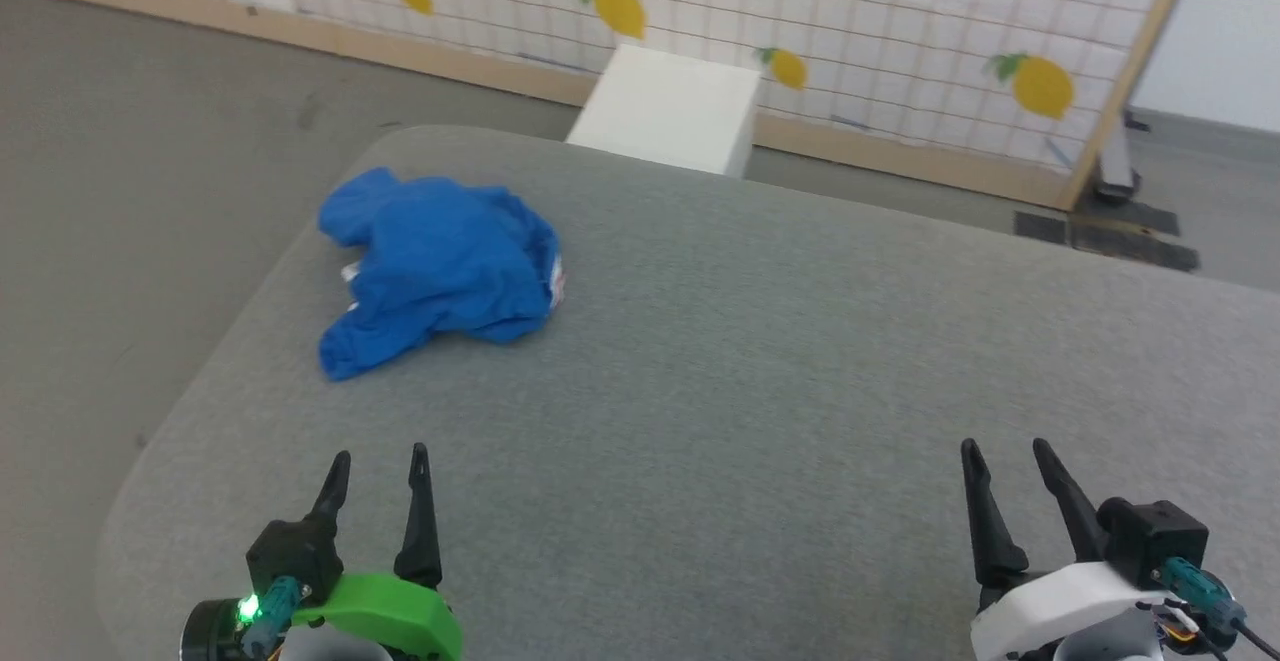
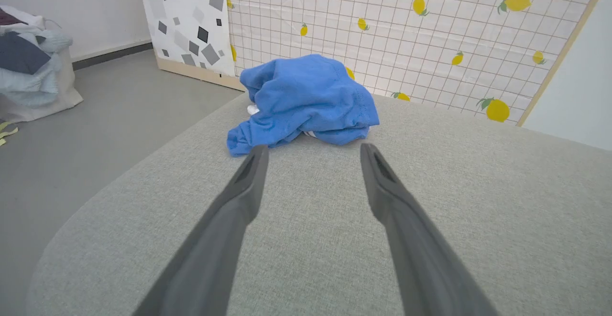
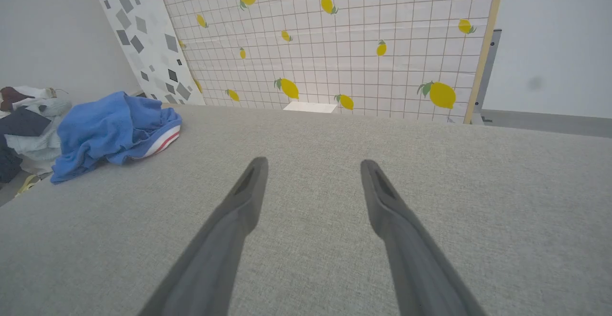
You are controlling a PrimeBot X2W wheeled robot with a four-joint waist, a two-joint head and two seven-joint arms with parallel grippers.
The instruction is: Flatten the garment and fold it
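Task not begun, by the look of it. The garment [image 1: 440,266] lay in a crumpled blue heap on the far left part of the grey worktop [image 1: 750,371], near its left edge. A sliver of white and a red-and-white stripe showed at the heap's rim; no lettering or number could be seen. My left gripper [image 1: 380,453] hung low over the near left of the worktop, fingers spread wide and holding nothing, pointed roughly at the heap ahead and apart from it. My right gripper [image 1: 1004,446] hung at the near right, fingers likewise spread and empty, well apart from the garment. Nothing flattened, no fold made. Left to do, as I judged: reach the heap, find a hem or the shoulders, draw it toward the middle, spread it flat, then fold. Sleeves and collar were buried in the bunch, so picking the right edge looked the tricky part. Beyond the worktop stood a white box [image 1: 675,111] and a lemon-print panel [image 1: 900,31].
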